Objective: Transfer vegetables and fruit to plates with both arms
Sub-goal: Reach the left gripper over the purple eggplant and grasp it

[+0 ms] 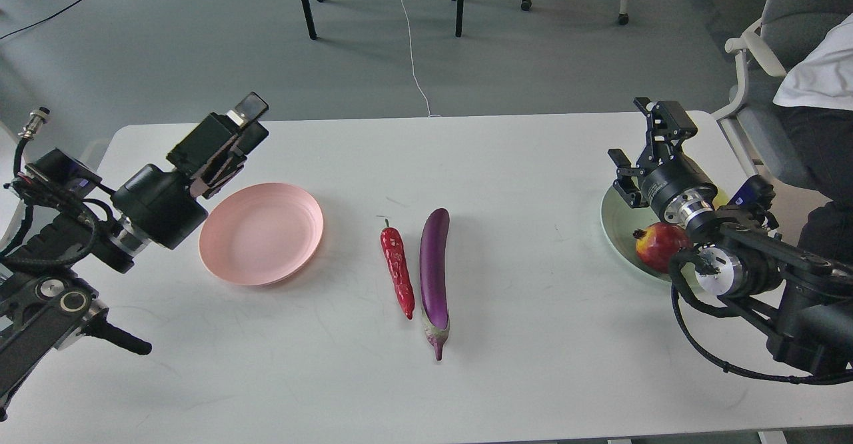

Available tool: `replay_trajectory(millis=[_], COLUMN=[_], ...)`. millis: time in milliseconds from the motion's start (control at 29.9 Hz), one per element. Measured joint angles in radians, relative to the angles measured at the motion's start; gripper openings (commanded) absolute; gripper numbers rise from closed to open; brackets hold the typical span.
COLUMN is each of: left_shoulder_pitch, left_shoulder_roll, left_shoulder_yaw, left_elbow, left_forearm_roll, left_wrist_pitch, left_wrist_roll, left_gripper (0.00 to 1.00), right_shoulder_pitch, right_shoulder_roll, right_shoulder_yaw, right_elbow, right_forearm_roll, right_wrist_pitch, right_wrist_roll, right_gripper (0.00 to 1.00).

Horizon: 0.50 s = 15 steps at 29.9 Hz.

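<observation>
1. the left gripper (241, 127) hangs above the table's far left, just behind the pink plate (261, 233). its fingers have nothing between them, but seen at this slant i cannot tell if they are closed or open.
2. the right gripper (641, 143) is raised over the far rim of the mint green plate (616, 221), fingers spread apart and empty. that reads as a hand free after the fruit side's work, judging by what lies below it.
3. on the green plate sits the pomegranate (660, 244), and a sliver of the yellow-green fruit (720, 197) shows behind the right wrist, mostly hidden by the arm. the fruit half looks done.
4. the pink plate is bare, which suits the vegetables going there.
5. the chili pepper (398, 272) and the eggplant (434, 276) lie side by side on the white table (506, 164) at centre, near each other but not touching, lengthwise toward the robot, well apart from both plates.
6. the chili is nearer the pink plate, so the left arm is probably best placed to take it first; the narrow gap to the eggplant could make a clean pinch awkward.
</observation>
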Motion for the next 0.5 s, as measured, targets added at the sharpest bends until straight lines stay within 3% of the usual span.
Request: replay_trajectory(millis=[201,334,501], left_shoulder_pitch=[-0.222,-0.436,-0.647], left_shoulder_roll=[-0.004,-0.082,-0.248], left_shoulder_yaw=[0.229,0.419,0.583], left_elbow=[0.051,0.145,0.346], left_forearm_roll=[0.482,0.553,0.565], left_wrist_pitch=[-0.044,-0.098,-0.116], left_wrist_roll=[-0.003,-0.004,-0.003], left_gripper=[0.98,0.98,0.98], right_shoulder_pitch=[0.0,0.003,0.004], right_shoulder_roll=[0.001,-0.003,-0.022], right_shoulder_yaw=[-0.007,-0.008,-0.01], right_elbow=[0.003,0.004,0.004], right_forearm_roll=[-0.003,-0.006,-0.011], right_wrist_pitch=[0.0,0.001,0.001], right_wrist_roll=[0.0,0.0,0.0], right_gripper=[0.98,0.98,0.98])
